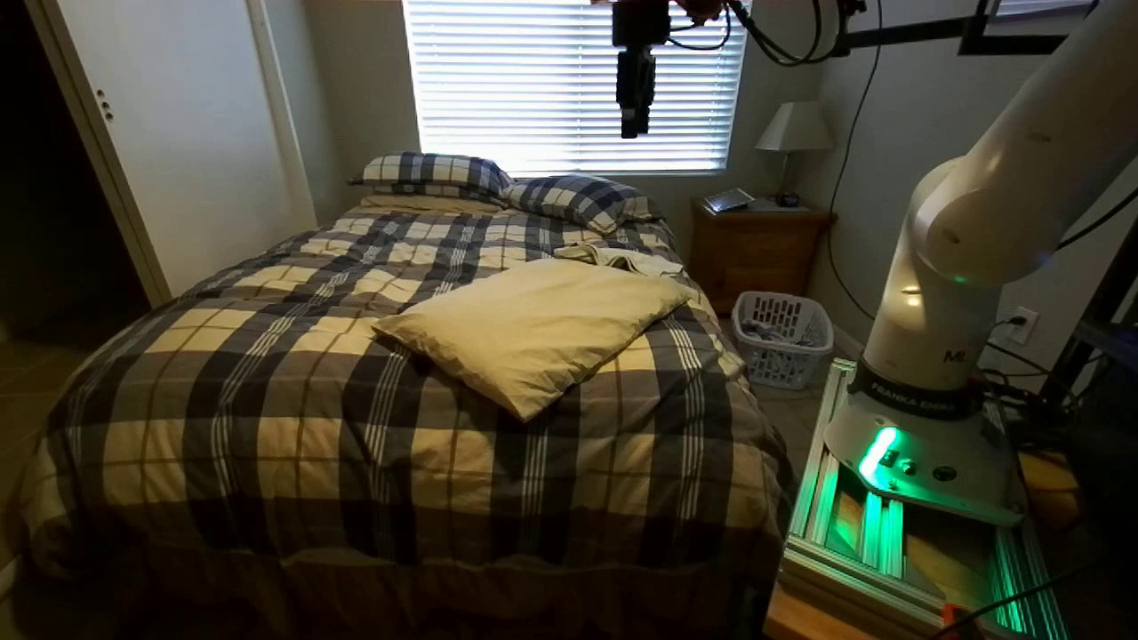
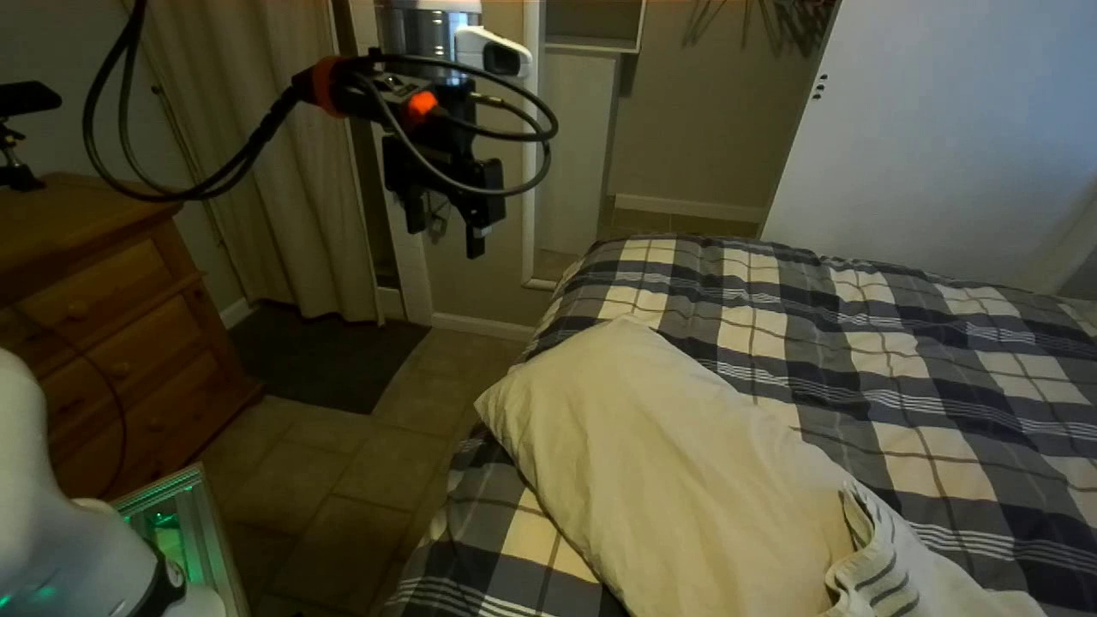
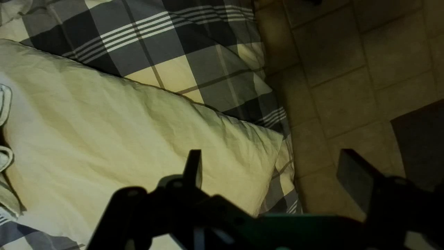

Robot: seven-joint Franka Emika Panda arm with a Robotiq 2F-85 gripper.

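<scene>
My gripper (image 3: 271, 150) is open and empty, its two fingers spread wide in the wrist view. It hangs in the air well above the bed, in an exterior view (image 1: 633, 132) and in an exterior view (image 2: 446, 242). Below it, a cream pillow (image 3: 104, 139) lies flat and slanted on the plaid comforter (image 3: 145, 38), near the bed's edge. The pillow also shows in both exterior views (image 1: 542, 324) (image 2: 668, 463). A white cloth with dark stripes (image 2: 900, 557) lies bunched against the pillow's far end. The gripper touches nothing.
Plaid pillows (image 1: 436, 173) lie at the bed's head. A wooden nightstand (image 1: 756, 258) with a lamp (image 1: 794, 129) and a white laundry basket (image 1: 782, 366) stand beside the bed. A wooden dresser (image 2: 128, 326) and a dark mat (image 2: 326, 356) are on the tiled floor (image 2: 334, 540).
</scene>
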